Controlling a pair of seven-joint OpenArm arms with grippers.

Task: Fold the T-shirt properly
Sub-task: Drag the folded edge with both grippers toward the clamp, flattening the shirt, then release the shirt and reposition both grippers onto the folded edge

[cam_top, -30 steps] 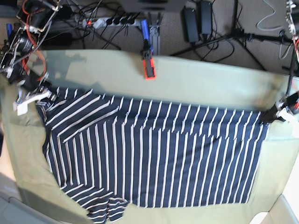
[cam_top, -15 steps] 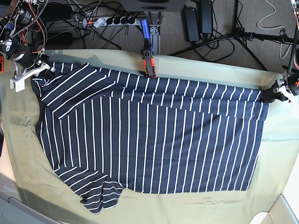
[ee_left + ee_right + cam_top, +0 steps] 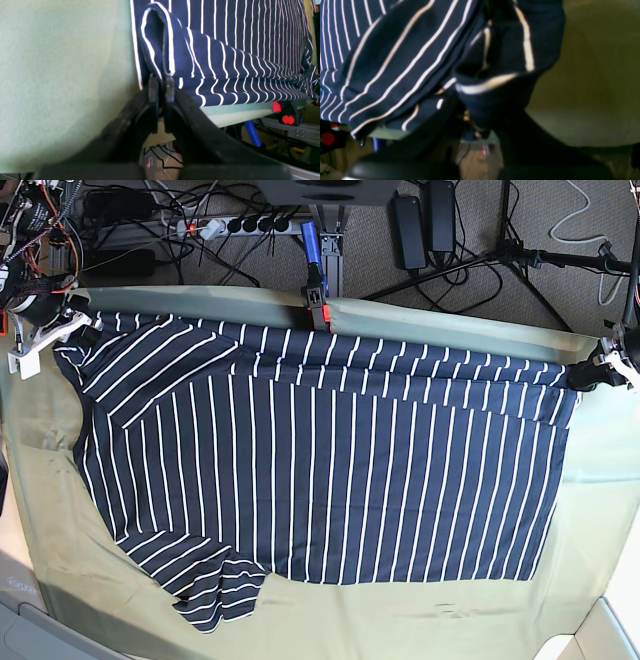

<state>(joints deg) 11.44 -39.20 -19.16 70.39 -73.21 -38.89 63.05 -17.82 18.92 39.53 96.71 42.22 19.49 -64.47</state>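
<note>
Base view: T-shirt lying partly on the green-covered counter, its far edge held up. Left gripper and right gripper fingers pinch its far corners, apparently keeping that edge taut for folding.

**Around the work surface**

A pale green cloth covers the table, with soft wrinkles near its front edge. At the middle of the far edge a clamp with orange and black parts grips the cloth, and it has a blue handle behind. On the carpet floor behind the table lie a white power strip, two black power adapters and many tangled black cables. The black legs of a tripod spread over the floor at the right.
</note>
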